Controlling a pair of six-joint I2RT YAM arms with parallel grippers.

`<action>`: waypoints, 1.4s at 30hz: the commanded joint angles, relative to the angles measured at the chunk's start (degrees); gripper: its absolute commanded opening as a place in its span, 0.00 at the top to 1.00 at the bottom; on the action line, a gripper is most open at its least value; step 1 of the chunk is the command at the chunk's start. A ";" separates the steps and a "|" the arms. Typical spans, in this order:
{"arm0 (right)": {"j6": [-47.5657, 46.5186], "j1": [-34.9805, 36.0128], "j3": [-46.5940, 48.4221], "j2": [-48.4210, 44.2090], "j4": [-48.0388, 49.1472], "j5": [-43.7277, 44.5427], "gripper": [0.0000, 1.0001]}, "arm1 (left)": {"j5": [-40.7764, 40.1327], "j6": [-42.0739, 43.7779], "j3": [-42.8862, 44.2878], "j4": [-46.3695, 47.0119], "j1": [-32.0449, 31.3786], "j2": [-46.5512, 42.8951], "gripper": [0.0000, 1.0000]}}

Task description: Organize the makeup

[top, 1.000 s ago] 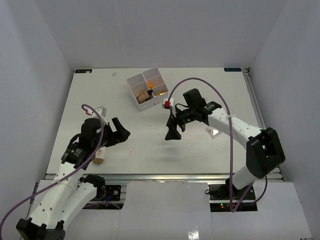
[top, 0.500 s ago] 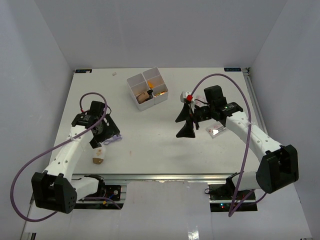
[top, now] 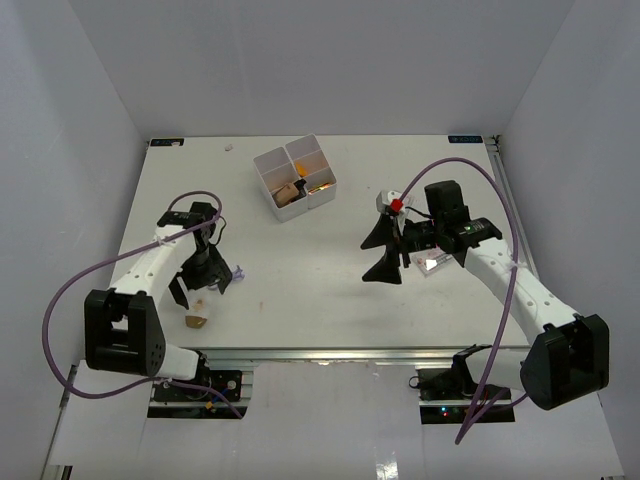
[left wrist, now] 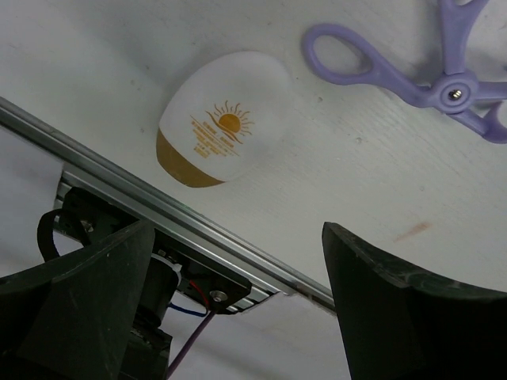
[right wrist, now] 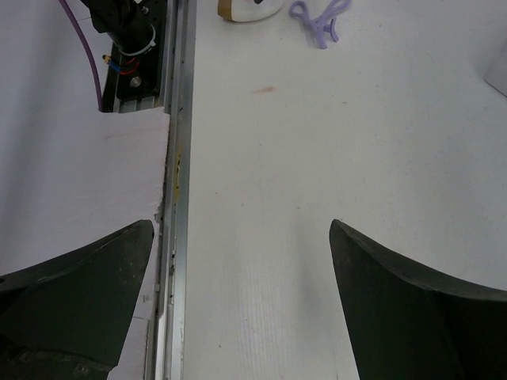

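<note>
Left gripper (top: 200,288): jaws spread wide with nothing between them, pointing down over the near left part of the table (top: 300,300).
Ahead of its fingers: the egg-shaped piece (left wrist: 222,131) is white with a gold base and an orange sun print. It lies on its side on the table, and neither finger touches it.
Near edge: the egg lies close beside the metal rail (left wrist: 170,212) along the table's front.
Purple loop tool (left wrist: 428,67): flat on the table just beyond the egg and apart from it.
Right gripper (top: 384,252): jaws also wide and empty, hanging over bare table right of centre with the fingers pointing toward the left side.
Clear packet (top: 432,263): flat on the table just beside the right arm's wrist, partly hidden by it.
White box (top: 272,165): at the far middle of the table, well apart from both grippers. It has four compartments, with something orange in the near right one and a beige piece and a dark piece in the nearer ones. They are too small to tell more.
</note>
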 commanded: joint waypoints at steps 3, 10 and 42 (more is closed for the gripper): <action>-1.37 -2.65 -1.00 -1.54 1.51 -0.97 0.02 | -0.21 3.74 0.48 0.13 2.10 3.40 0.02; -1.37 -5.35 -1.52 -1.78 1.69 -1.69 0.02 | 3.59 9.01 3.78 1.93 2.86 13.24 0.02; -1.72 -6.55 -2.33 -0.48 1.78 -3.02 0.02 | 20.99 17.92 1.78 8.50 12.00 20.75 0.19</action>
